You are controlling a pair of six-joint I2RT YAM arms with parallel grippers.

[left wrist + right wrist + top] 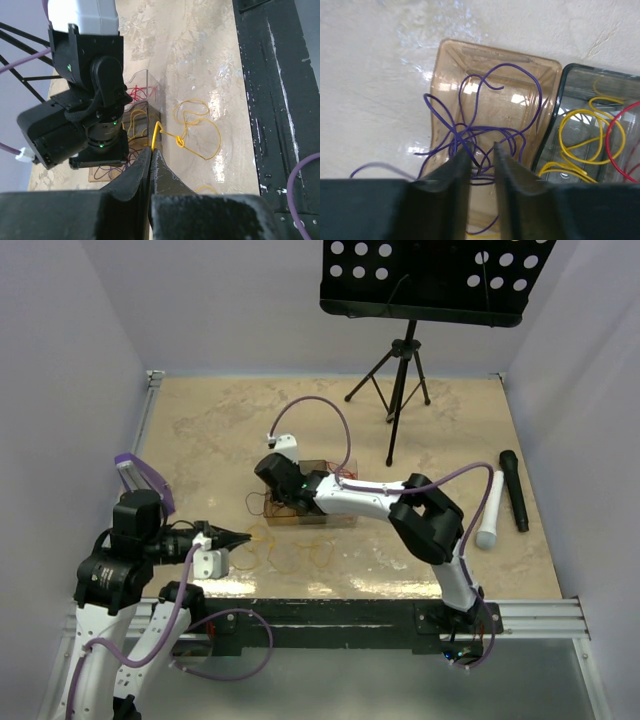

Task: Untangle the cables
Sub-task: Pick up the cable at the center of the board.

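My left gripper [243, 538] [152, 150] is shut on a thin yellow cable [156, 134] and holds its end up from the table. That cable runs to a small knot [179, 142] and loose yellow loops [290, 556] [202, 131] lying on the table. My right gripper [283, 496] [481, 148] hangs over small clear trays [338, 515], its jaws a little apart around a tangle of dark purple cables [485, 131] in an amber tray [451, 60]. The neighbouring tray holds yellow cables [592, 135] and a red one [626, 125]. The red cables [142, 92] also show in the left wrist view.
A black music stand on a tripod [400, 370] stands at the back. A white microphone [490, 510] and a black microphone [515, 490] lie at the right. A black rail [330, 615] [270, 100] runs along the table's near edge.
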